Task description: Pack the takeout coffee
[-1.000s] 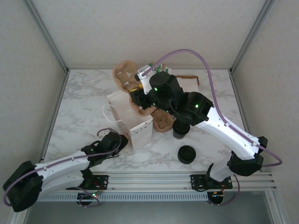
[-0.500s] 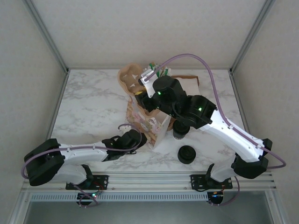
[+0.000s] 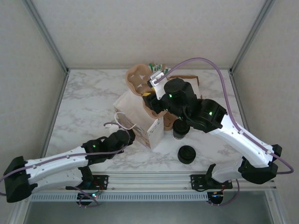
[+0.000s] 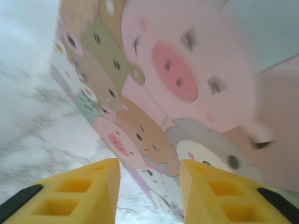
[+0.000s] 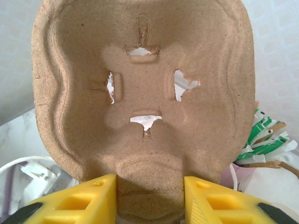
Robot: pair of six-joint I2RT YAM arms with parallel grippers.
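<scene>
Left arm's swung back out to the left in the last half second, and the paper bag point(image 3: 134, 112) has turned so its plain white side faces up. Its left tool point(image 4: 148, 163) is up off the table point(image 3: 88, 102), right at the bag's cartoon-animal side, fingers apart with nothing between them. Over on the other side, the right tool point(image 5: 149, 183) is clamped on the narrow middle of the brown cup carrier point(image 5: 140, 93), holding it up on edge at the bag's far end. Can't tell if it's inside the mouth.

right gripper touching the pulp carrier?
Touching. Right wrist view: the carrier sits wedged between the right gripper's yellow fingers, no gap either side.
</scene>
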